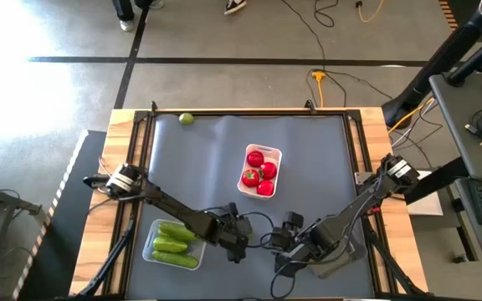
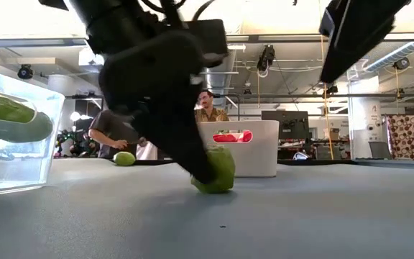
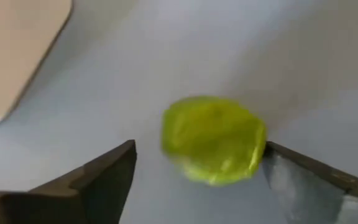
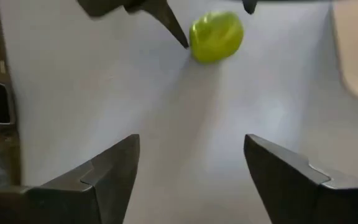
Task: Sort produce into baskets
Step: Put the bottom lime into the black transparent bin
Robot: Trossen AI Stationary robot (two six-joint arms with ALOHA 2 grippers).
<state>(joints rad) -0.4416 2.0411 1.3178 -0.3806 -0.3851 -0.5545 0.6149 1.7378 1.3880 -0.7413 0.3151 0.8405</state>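
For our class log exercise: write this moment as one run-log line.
left hand: open around lime, on table | right hand: open, moving nearby | cucumbers in clear tray | tomatoes in white tray

- The room was bright, and light came from lamps up on the ceiling.
- The floor at the far left of the high view glared white.
- The lime (image 3: 213, 140) looked blurry and smeared in the left wrist view.
- In the low view the near arm was dark and fuzzy.
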